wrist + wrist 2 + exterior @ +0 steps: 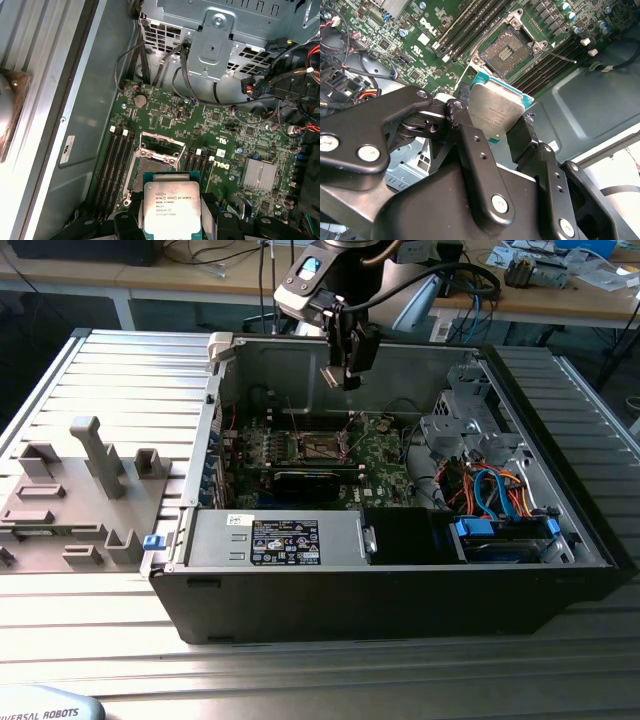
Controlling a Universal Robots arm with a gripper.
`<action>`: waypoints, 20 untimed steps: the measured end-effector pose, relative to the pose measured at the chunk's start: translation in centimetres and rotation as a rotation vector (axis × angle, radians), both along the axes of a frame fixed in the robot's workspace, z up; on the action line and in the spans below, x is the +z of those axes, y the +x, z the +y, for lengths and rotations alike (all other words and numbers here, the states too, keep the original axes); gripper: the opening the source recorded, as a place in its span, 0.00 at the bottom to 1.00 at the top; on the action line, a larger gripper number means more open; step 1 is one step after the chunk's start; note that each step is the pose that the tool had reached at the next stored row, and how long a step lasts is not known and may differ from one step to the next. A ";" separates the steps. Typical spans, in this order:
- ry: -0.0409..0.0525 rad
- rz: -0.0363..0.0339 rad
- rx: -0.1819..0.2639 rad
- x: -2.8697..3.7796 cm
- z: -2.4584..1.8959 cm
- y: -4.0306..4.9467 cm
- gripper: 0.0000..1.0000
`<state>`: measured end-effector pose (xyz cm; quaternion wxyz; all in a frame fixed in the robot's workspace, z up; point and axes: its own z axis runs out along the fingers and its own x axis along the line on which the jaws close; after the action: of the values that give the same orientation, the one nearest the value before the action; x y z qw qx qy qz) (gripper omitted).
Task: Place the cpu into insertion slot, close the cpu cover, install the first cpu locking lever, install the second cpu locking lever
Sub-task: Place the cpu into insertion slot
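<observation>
The cpu (495, 112), one small flat square chip with a dull silver metal top, was held between the two black fingers (470, 145) of the gripper (345, 378). It hung above the green motherboard (225, 130). The one dark square insertion slot (507, 50) lay uncovered below, apart from it.

Small print covers the cpu (171, 207) and a sticker (285, 542).

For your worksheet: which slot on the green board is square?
The insertion slot, metal-rimmed, between two banks of long narrow memory slots; the tool holds the cpu.
</observation>
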<state>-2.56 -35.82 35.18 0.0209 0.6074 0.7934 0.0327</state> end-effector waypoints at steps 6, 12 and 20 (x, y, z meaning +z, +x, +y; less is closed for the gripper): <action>0.0000 0.0000 -0.003 0.00 0.00 0.00 0.54; 0.0000 0.0000 -0.006 -0.01 0.00 0.00 0.54; 0.0000 -0.0001 -0.011 -0.01 0.00 0.00 0.54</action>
<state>-2.56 -35.82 35.17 0.0211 0.6120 0.7899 0.0326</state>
